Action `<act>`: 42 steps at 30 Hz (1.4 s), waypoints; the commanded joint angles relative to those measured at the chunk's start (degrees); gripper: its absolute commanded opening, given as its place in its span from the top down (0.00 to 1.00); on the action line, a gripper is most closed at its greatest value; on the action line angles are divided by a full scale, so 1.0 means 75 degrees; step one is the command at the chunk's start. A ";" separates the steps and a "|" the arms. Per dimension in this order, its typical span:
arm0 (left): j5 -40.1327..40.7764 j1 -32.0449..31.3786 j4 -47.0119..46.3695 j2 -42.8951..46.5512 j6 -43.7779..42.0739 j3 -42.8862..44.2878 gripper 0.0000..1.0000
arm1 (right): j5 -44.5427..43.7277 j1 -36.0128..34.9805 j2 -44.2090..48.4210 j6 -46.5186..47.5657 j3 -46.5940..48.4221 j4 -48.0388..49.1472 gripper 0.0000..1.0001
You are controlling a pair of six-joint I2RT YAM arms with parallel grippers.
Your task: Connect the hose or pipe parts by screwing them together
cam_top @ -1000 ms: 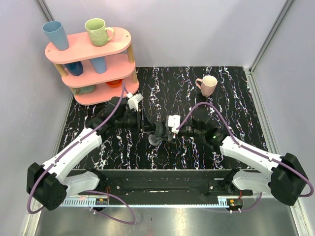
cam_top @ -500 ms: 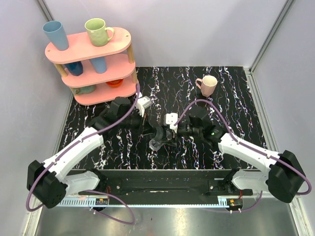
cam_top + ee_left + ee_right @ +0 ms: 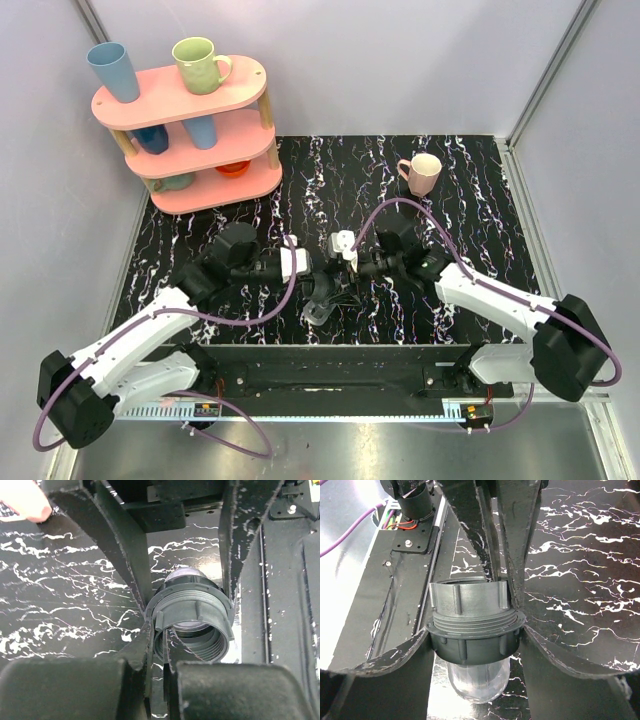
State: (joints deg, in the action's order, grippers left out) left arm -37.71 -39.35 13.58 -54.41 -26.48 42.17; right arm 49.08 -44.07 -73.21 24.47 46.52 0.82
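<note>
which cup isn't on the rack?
The pink mug, standing alone on the black marbled table, far right. The blue cup and green mug top the pink rack.

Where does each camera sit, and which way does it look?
Top camera: high behind the arms, looking down on the table; left arm and right arm show.
Left wrist camera: on the left arm, looking past the shut left gripper into the pipe fitting's threaded mouth.
Right wrist camera: on the right arm, looking past the right gripper at the fitting's ribbed side.
Shared: all three show the fitting; each wrist view shows the other gripper's fingers.
</note>
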 commanded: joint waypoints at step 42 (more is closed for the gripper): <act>0.1795 0.0630 0.1060 -0.0607 1.2588 0.1655 0.03 | -0.3766 -0.0650 0.1265 0.1999 -0.1047 0.2622 1.00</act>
State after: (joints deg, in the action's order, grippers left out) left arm -19.00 -34.94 25.85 -57.10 60.88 54.87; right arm 24.14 -47.35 -63.75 36.56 37.56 17.69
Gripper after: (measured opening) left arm 0.968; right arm 0.664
